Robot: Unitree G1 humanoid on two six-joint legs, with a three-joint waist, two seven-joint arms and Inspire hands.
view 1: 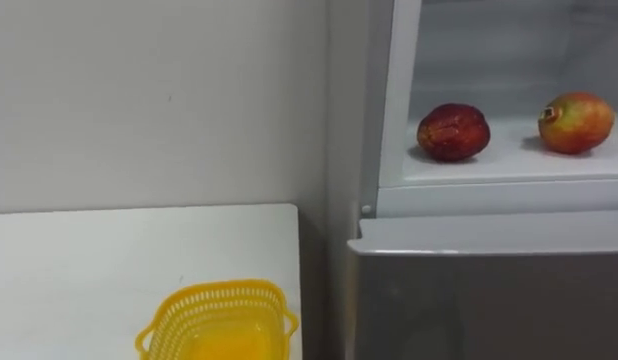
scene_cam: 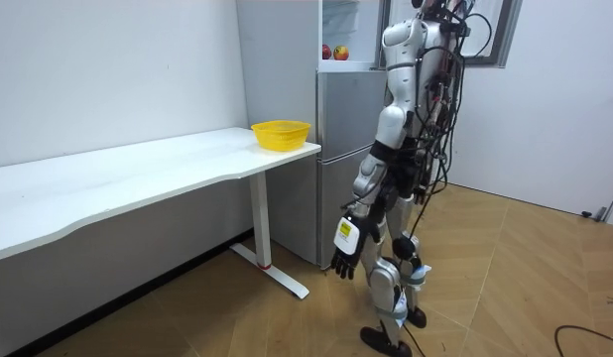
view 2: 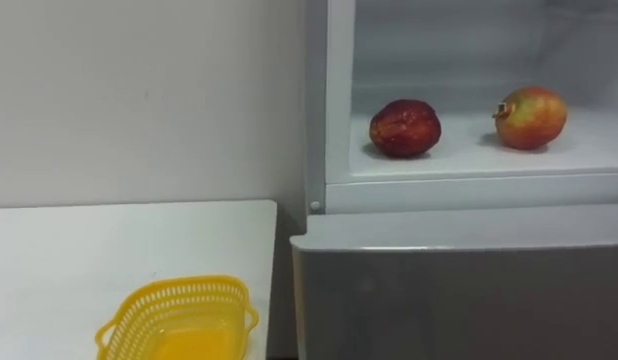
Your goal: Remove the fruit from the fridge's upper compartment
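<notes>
The fridge's upper compartment stands open, and its white shelf [view 1: 509,165] holds two fruits. A dark red fruit [view 1: 453,131] lies near the shelf's left side. A red and yellow fruit [view 1: 575,122] sits to its right, a little further back. In the room view I stand upright close in front of the fridge [scene_cam: 336,149], with both fruits [scene_cam: 333,52] about level with my shoulders. My left hand [scene_cam: 344,260] hangs at my side near knee height, fingers relaxed and holding nothing.
The grey lower fridge door [view 1: 489,295] is closed below the shelf. To the left stands a white table [view 1: 89,260] against the wall, with a yellow plastic basket [view 1: 219,322] at its near right corner, beside the fridge. The floor around me is bare wood.
</notes>
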